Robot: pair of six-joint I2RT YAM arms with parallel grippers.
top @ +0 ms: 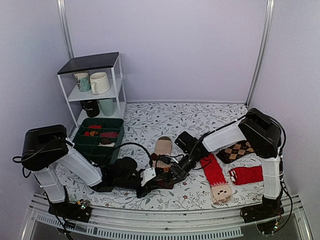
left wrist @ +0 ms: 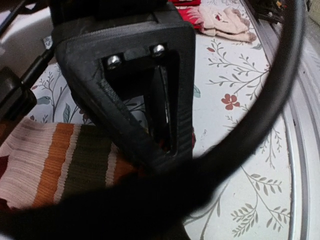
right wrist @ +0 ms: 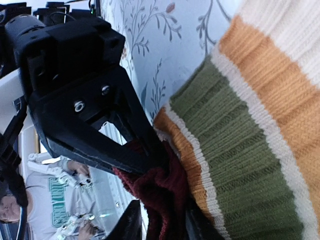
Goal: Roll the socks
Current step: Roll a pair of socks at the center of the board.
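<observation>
The socks (top: 162, 147) are tan knit with brown and green stripes and lie at the table's middle, maroon toe toward me. My left gripper (top: 156, 182) reaches in from the left. In the right wrist view its fingers (right wrist: 150, 150) are pinched shut on the maroon toe (right wrist: 165, 190). My right gripper (top: 173, 174) meets it from the right. It stands open around the same toe bunch (right wrist: 165, 227), with a gap beside one finger. In the left wrist view the striped socks (left wrist: 65, 160) lie under the right gripper (left wrist: 150, 100). A blurred dark cable hides my left gripper's own jaws there.
A green divided bin (top: 100, 137) and a white shelf with mugs (top: 95, 82) stand at the back left. Two red socks (top: 214, 170) (top: 246, 175) and brown argyle socks (top: 237, 150) lie under the right arm. The table's front rail runs just below the grippers.
</observation>
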